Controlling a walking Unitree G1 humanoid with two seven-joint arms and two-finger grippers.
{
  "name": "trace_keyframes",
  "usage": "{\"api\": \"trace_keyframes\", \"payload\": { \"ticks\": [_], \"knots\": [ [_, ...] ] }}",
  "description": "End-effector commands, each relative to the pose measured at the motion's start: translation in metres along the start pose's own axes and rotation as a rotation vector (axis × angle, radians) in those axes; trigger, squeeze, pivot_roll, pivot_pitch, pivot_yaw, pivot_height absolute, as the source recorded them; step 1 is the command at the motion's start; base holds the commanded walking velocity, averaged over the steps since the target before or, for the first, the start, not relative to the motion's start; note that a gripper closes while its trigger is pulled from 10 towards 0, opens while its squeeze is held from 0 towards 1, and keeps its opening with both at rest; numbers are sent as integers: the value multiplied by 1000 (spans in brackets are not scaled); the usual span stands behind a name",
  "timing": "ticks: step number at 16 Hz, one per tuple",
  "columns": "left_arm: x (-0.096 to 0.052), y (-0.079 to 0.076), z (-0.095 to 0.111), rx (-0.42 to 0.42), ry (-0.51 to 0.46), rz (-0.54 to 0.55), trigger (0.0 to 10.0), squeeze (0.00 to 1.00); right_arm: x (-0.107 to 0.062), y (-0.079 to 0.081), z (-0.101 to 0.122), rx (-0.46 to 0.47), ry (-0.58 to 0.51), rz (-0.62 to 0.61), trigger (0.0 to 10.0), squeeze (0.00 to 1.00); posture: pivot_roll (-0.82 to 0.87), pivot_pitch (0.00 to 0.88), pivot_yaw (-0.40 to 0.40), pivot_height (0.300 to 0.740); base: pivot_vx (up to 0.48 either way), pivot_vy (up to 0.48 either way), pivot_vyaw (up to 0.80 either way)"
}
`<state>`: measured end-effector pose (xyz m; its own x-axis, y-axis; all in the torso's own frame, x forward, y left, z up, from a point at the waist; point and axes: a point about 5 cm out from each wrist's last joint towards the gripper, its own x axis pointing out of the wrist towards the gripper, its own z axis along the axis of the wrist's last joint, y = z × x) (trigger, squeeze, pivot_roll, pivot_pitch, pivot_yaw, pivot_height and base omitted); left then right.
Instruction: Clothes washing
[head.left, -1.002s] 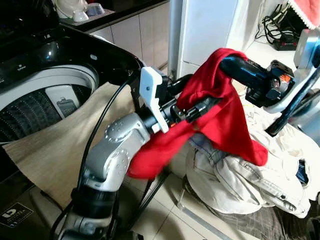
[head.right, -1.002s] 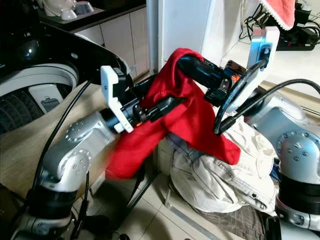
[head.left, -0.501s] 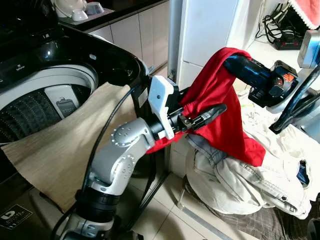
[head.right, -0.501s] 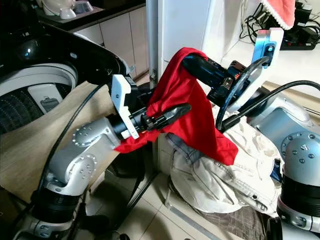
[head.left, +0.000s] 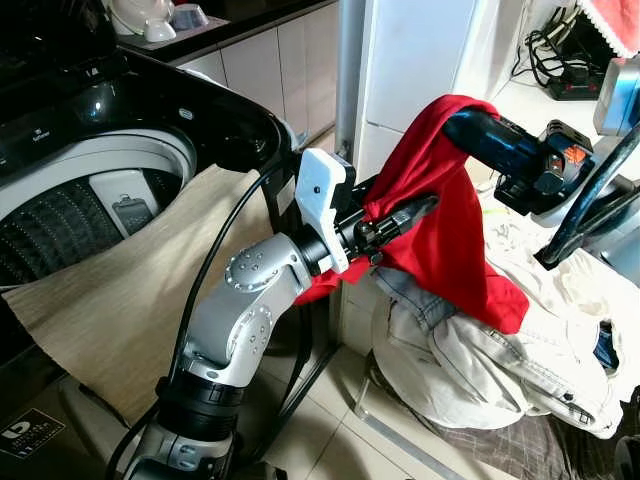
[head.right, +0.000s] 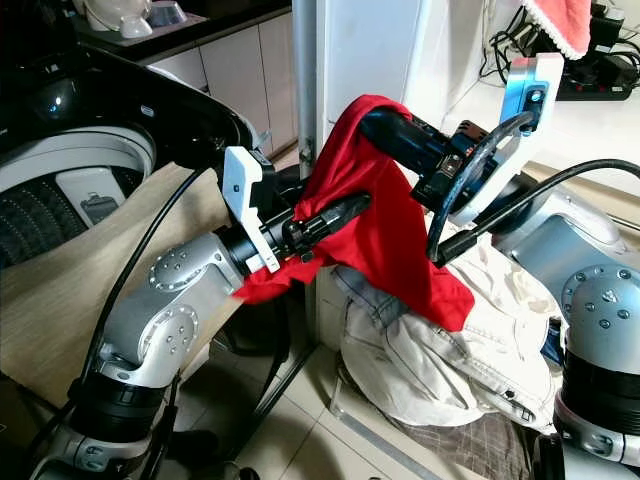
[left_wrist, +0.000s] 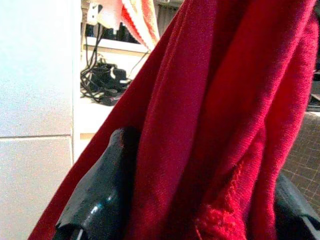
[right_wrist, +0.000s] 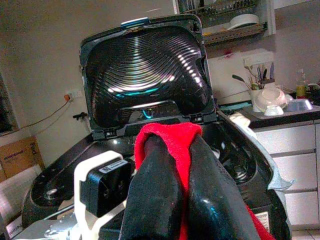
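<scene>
Red shirt (head.left: 445, 215) held aloft by the right hand, beside open washer (head.left: 90, 190). Right hand (head.right: 385, 128) clamped on its top; left hand (head.left: 405, 213) open around a lower fold. Could snag or drop onto laundry pile (head.left: 500, 340) if the right grip slips.

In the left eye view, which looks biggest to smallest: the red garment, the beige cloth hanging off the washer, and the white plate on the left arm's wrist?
1. Beige cloth
2. Red garment, though it sits nearer the camera, so true size is unsure
3. White plate
</scene>
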<state>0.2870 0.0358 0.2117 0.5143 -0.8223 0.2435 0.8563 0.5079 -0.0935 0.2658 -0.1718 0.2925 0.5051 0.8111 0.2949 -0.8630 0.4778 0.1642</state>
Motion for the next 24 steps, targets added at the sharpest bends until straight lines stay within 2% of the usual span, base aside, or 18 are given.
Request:
{"api": "trace_keyframes", "payload": {
  "ticks": [1, 4, 7, 8, 9, 10, 12, 13, 14, 16, 17, 18, 19, 20, 21, 22, 23, 24],
  "knots": [
    [1, 3, 4, 28, -7, 9, 0, 0, 1, 2, 2, -18, 8, 13, 0, 0, -119, 0, 41, 740, 0, 0, 0],
    [0, 5, 4, 36, -10, 21, 0, 0, 0, 0, 0, -18, 14, 6, 0, 0, -120, 0, 39, 740, 0, 0, 0],
    [-2, 16, 8, 57, -18, 78, 0, 0, -1, -1, -1, -26, 19, 2, 0, 0, -120, 0, 38, 740, 0, 0, 0],
    [-4, 23, 13, 80, -19, 114, 0, 0, -2, 0, -1, -31, 21, 3, 3961, 424, -118, 0, 37, 740, 0, 0, 0],
    [-7, 32, 18, 107, -18, 154, 0, 0, -2, -2, -2, -28, 29, -21, 10000, 1000, -119, 0, 37, 740, 0, 0, 0],
    [-8, 36, 20, 117, -18, 167, 0, 0, -2, -3, -3, -27, 34, -32, 10000, 1000, -119, 0, 37, 740, 0, 0, 0],
    [-16, 59, 41, 203, -33, 271, 0, 0, -4, -1, -4, -17, 28, -15, 10000, 1000, -115, 0, 36, 740, 0, 0, 0],
    [-22, 76, 59, 263, -55, 356, 0, 0, -5, -1, -5, -48, 43, -41, 10000, 1000, -113, 0, 37, 740, 0, 0, 0],
    [-31, 94, 83, 339, -86, 454, 0, 0, -6, -1, -7, -67, 59, -57, 10000, 0, -113, 0, 37, 740, 0, 0, 0],
    [-55, 125, 141, 598, -149, 704, 0, 0, -5, 5, -9, -92, 77, -39, 10000, 0, -110, 0, 39, 740, 0, 0, 0],
    [-61, 130, 156, 674, -171, 760, 0, 0, -4, 7, -10, -104, 86, -34, 10000, 0, -110, 0, 39, 740, 0, 0, 0],
    [-75, 136, 197, 895, -220, 890, 0, 0, 1, 12, -13, -119, 101, -23, 10000, 0, -107, 0, 39, 740, 0, 0, 0],
    [-83, 141, 220, 998, -232, 963, 0, 0, 7, 16, -15, -122, 104, -17, 10000, 0, -102, 0, 40, 740, 0, 0, 0],
    [-83, 148, 220, 988, -168, 970, 0, 0, 11, 17, -16, -124, 106, -17, 10000, 0, -102, 0, 40, 740, 0, 0, 0],
    [-84, 168, 196, 961, 111, 972, 3725, 0, 20, 21, -20, -128, 114, -21, 10000, 0, -101, 0, 44, 740, 0, 0, 0],
    [-92, 185, 169, 894, 301, 1019, 10000, 0, 26, 25, -24, -133, 125, -16, 10000, 0, -101, 0, 44, 740, 0, 0, 0],
    [-99, 191, 153, 809, 366, 1042, 10000, 0, 30, 29, -27, -136, 134, -7, 10000, 0, -106, 0, 48, 740, 0, 0, 0],
    [-114, 202, 123, 663, 484, 1106, 10000, 0, 35, 38, -33, -136, 149, 11, 10000, 0, -114, 0, 52, 740, 0, 0, 0]
  ]
}}
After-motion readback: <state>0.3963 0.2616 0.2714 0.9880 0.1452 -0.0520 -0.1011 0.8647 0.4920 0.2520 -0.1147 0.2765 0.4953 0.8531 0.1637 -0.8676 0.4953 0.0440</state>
